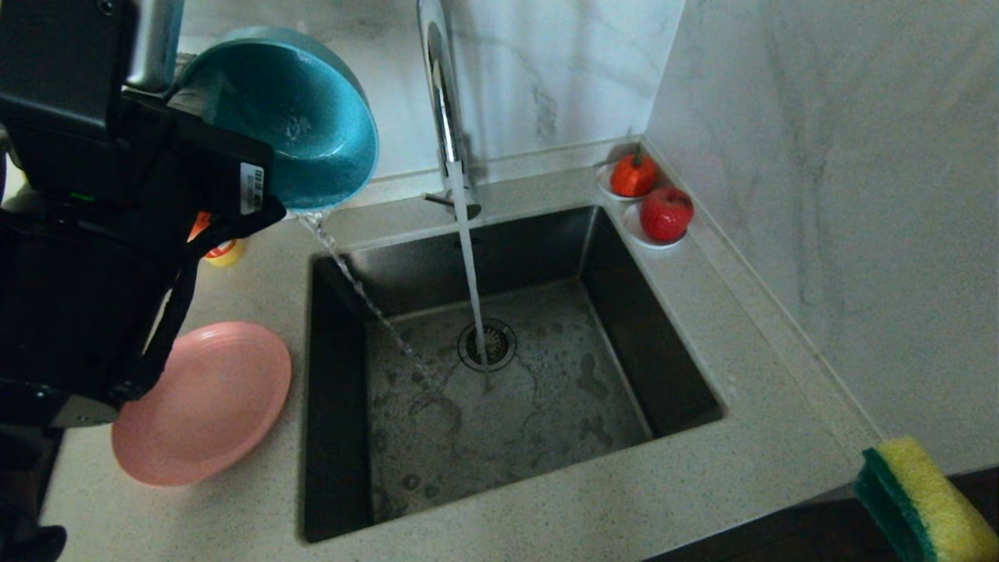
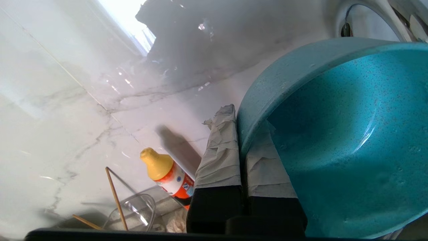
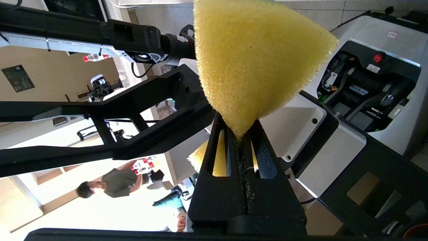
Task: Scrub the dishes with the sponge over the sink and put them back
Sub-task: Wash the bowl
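Observation:
My left gripper (image 2: 244,121) is shut on the rim of the teal bowl (image 1: 300,117), one taped finger outside the wall and one inside. The bowl (image 2: 344,140) hangs tilted above the counter at the sink's far left corner, and a thin trickle of water runs from its lip into the sink (image 1: 652,312). The pink plate (image 1: 207,406) lies on the counter left of the sink. My right gripper (image 3: 236,130) is shut on the yellow and green sponge (image 3: 257,57), held off the counter's front right corner, where the sponge (image 1: 925,503) shows in the head view.
The chrome tap (image 1: 441,94) runs a steady stream onto the drain (image 1: 487,343). Two white saucers with red fruit (image 1: 634,176) (image 1: 666,212) sit at the sink's far right corner. A yellow-capped bottle (image 2: 167,177) and a clear glass bowl (image 2: 133,211) stand by the back wall.

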Tool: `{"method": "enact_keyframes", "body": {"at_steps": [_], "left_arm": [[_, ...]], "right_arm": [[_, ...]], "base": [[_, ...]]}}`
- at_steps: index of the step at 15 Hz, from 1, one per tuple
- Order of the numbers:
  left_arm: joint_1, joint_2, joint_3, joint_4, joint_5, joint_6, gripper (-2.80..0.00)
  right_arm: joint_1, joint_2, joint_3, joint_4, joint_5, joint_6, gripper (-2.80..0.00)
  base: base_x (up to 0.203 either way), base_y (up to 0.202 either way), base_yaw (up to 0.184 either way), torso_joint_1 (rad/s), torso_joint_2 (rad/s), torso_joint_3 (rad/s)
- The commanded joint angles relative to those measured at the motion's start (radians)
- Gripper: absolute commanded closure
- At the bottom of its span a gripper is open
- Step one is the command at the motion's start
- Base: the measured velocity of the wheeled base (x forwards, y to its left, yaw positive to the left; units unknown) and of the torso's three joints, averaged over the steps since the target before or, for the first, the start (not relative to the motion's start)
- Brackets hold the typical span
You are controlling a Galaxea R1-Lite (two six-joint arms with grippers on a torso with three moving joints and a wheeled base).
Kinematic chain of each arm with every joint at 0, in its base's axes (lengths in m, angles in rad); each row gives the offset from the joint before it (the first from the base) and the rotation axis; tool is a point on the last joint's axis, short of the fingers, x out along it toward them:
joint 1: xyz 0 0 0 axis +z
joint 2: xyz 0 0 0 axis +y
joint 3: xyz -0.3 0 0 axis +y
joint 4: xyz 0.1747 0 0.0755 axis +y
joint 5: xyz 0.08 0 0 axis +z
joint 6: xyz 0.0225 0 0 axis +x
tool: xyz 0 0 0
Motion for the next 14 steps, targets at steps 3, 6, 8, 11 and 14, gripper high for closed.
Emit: {"method": "enact_keyframes", "body": {"at_steps": [3,6,8,11,14], "left_arm": [[0.0,0.001,0.003,-0.01,0.004,0.005,0.0],[0.0,-0.011,0.0,-0.002,0.014,0.01,0.0],[0.0,-0.036,-0.02,0.111,0.05,0.016,0.0],[-0.001,-0.116,-0.049,0.452,0.083,0.001,0.0],[-0.002,-0.156,-0.136,0.866,0.081,-0.113,0.0]], "right_arm": [[-0.003,0.0,0.0,0.005,0.005,0.004,0.0],[-0.002,0.005,0.002,0.004,0.006,0.002,0.0],[-0.001,0.005,-0.002,0.002,0.006,0.003,0.0],[0.0,0.01,-0.006,0.004,0.008,0.004,0.0],[0.01,0.02,-0.017,0.004,0.031,0.002,0.0]], "base": [[0.0,0.0,0.0,0.0,0.0,0.0],[0.0,0.0,0.0,0.0,0.0,0.0],[0.0,0.0,0.0,0.0,0.0,0.0],[0.0,0.0,0.0,0.0,0.0,0.0],[0.0,0.0,0.0,0.0,0.0,0.0]]}}
